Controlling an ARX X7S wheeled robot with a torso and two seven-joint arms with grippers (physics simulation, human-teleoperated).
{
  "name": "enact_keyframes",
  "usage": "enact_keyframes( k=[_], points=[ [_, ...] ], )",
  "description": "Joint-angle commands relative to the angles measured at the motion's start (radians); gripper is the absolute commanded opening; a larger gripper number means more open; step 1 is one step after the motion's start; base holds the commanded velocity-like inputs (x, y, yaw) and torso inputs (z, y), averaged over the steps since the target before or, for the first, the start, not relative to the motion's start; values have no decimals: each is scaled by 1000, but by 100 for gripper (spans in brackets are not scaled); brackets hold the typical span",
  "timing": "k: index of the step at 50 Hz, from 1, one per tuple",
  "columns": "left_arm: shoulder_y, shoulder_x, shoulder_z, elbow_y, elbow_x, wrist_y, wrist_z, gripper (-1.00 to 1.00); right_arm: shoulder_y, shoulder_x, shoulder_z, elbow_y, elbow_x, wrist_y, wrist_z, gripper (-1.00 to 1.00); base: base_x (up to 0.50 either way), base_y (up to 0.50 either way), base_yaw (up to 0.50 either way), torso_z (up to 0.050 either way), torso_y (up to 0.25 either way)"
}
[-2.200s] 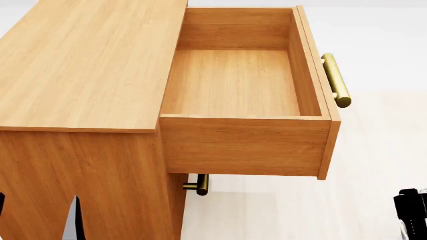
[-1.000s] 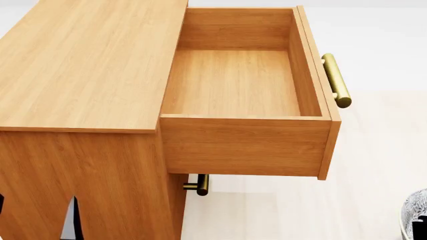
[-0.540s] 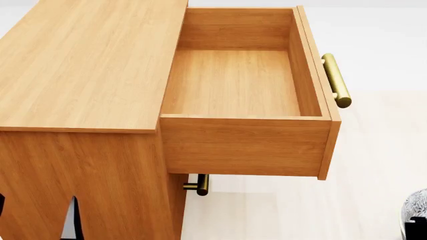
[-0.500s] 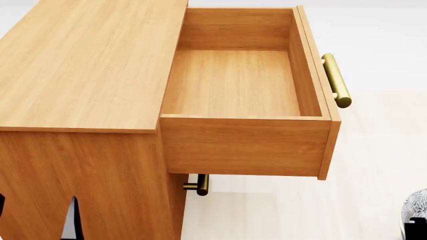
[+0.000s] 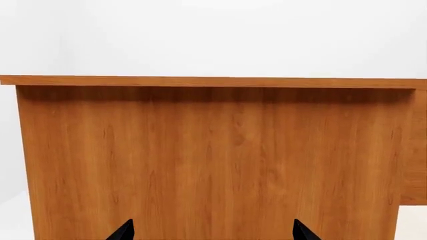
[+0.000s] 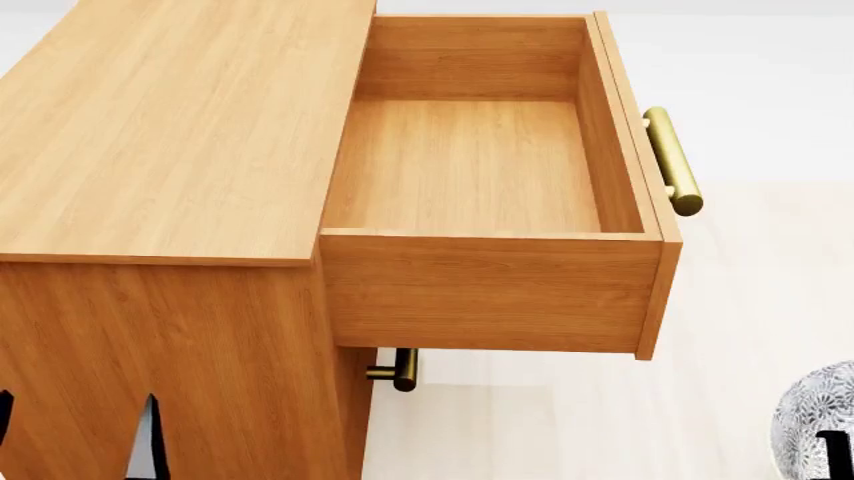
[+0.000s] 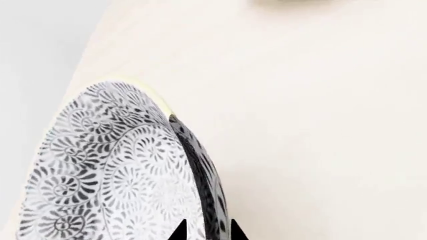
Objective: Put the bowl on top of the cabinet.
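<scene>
bowl rises further into frame lower right | my right fingers clamp its rim | left fingers apart, idle | cabinet top bare, next lift higher

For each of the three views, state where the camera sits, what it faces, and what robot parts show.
Head: looks down over the cabinet top, open drawer and bowl.
Left wrist: level, faces the cabinet side; left hand tips show.
Right wrist: looks along the bowl rim; right hand grips it.
Shared: head and left wrist see the cabinet; head and right wrist see the bowl.
</scene>
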Motion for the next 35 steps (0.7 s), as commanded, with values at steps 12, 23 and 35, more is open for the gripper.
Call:
enact_keyframes(
  k=[12,23,35],
  points=[
    [-12,19,-20,-22,15,23,5,100,-25,-20,-3,-50,11,7,2,-100,0,0,0,0,0],
    [-10,17,-16,-21,14,25,3,100,-51,-13,-19,-167,16,45,53,-100,0,0,0,0,0],
    [-8,13,-12,-16,12,25,-1,100,-93,8,-48,-395,23,122,151,-100,0,0,0,0,0]
  ],
)
